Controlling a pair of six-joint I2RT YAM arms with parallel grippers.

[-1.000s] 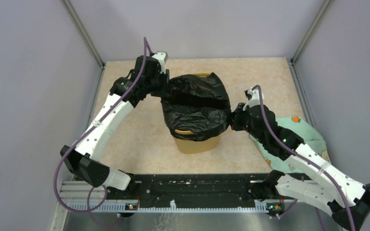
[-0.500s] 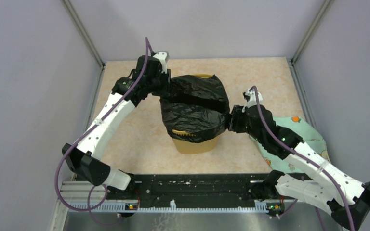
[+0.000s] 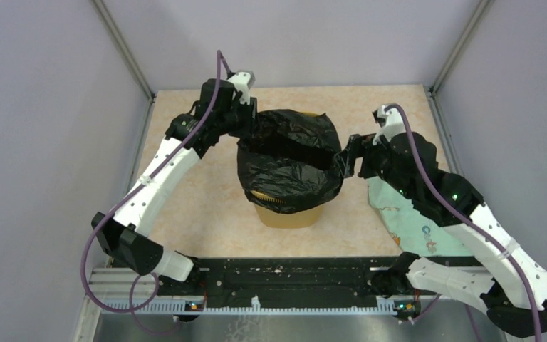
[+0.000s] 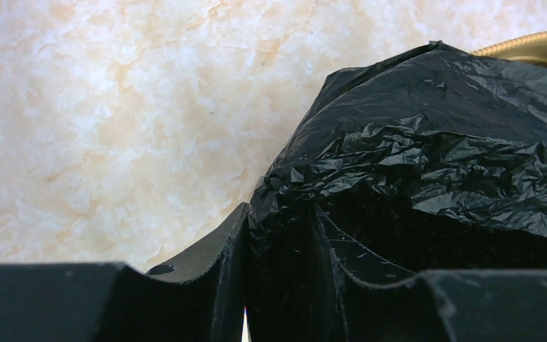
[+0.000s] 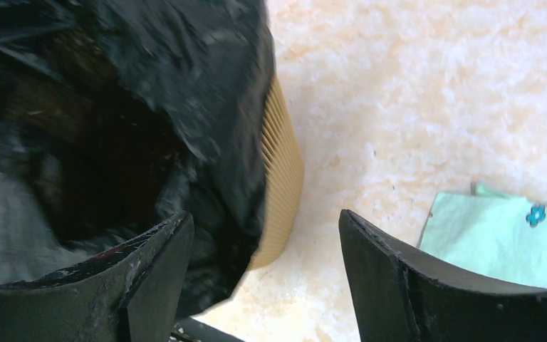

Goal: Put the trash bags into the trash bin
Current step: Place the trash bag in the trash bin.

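Trash bags (image 3: pixel 288 160): one glossy black bag shows, draped over the top of the trash bin (image 3: pixel 288 215) in the middle of the surface (image 3: pixel 206 206). Its skirt hangs outside the rim, and the near lower wall, the right wall and bits of the rim of the bin are bare.
Bag mouth: the right wrist view looks into a dark hollow, so it seems to be spread over the opening.
Left claw (image 4: pixel 279 210): clamped on a bunched fold of the bag's edge, at 10 o'clock from the bin.
Right claw (image 5: pixel 263 217): spread wide and holding nothing, at 3 o'clock from the bin. One finger is against the black film and the other is out over the surface, with the slotted yellow wall between them.
Handling: likely very light, limp and slick, with no stiffness, and it could stretch or tear if pulled hard.
Where to hold: the hem, pinching a gathered fold rather than a single layer.
Step judged: seating the bag's sides around the rim, right side just let go.
Risk: a sideways tug may slide or tip the bin.
Cloth (image 3: pixel 413 221): pale green, at 4 o'clock, under the right arm.
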